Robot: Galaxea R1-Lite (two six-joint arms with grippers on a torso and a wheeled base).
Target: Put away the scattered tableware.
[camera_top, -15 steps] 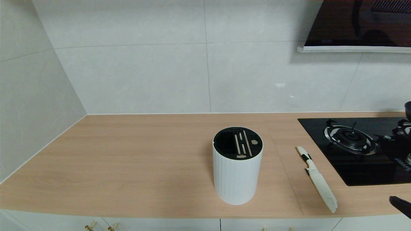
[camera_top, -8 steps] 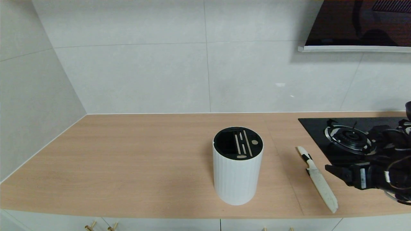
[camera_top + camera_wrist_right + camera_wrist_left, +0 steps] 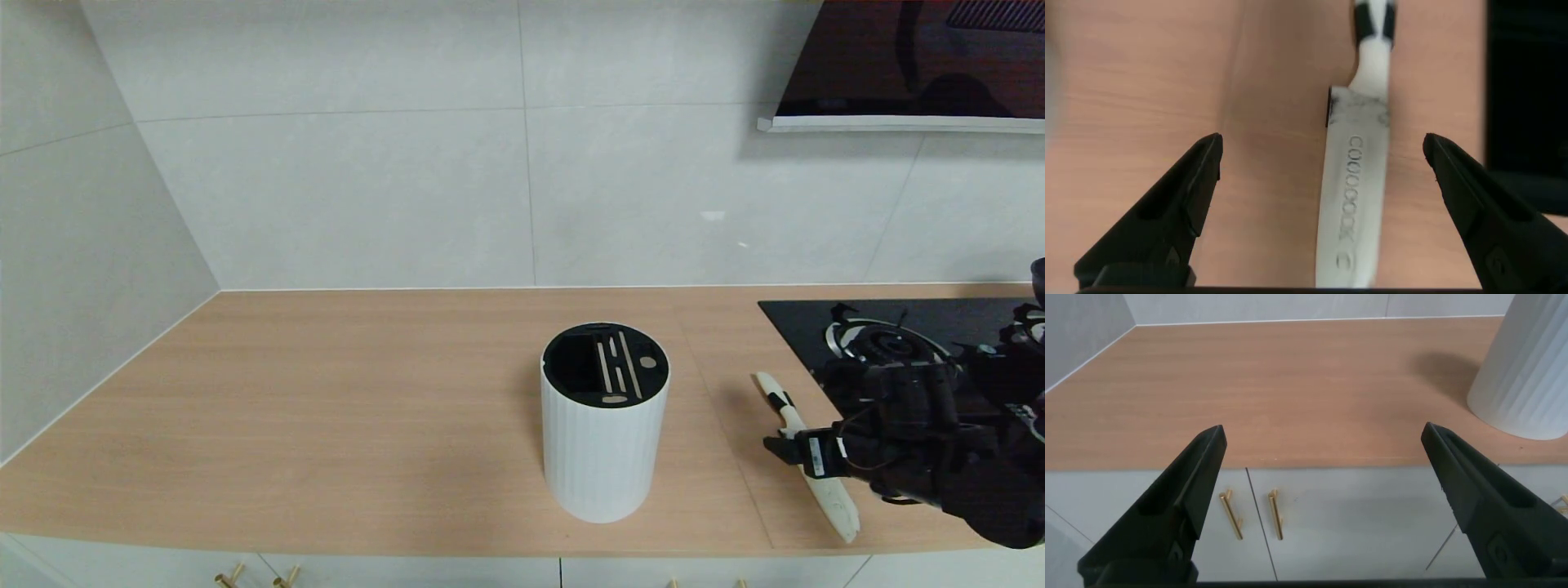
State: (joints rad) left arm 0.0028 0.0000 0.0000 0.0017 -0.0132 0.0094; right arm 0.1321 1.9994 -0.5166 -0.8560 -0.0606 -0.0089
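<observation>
The right hand (image 3: 796, 453) covers the middle of the knife (image 3: 834, 505) in the head view, so whether it touches the blade cannot be told. In the right wrist view the knife (image 3: 1360, 196) is cut off at both ends (handle end and tip alike). The left wrist view's edge cuts the white holder (image 3: 1527, 367). The stove (image 3: 796, 320) is partly covered by the same hand and runs off the head view.
</observation>
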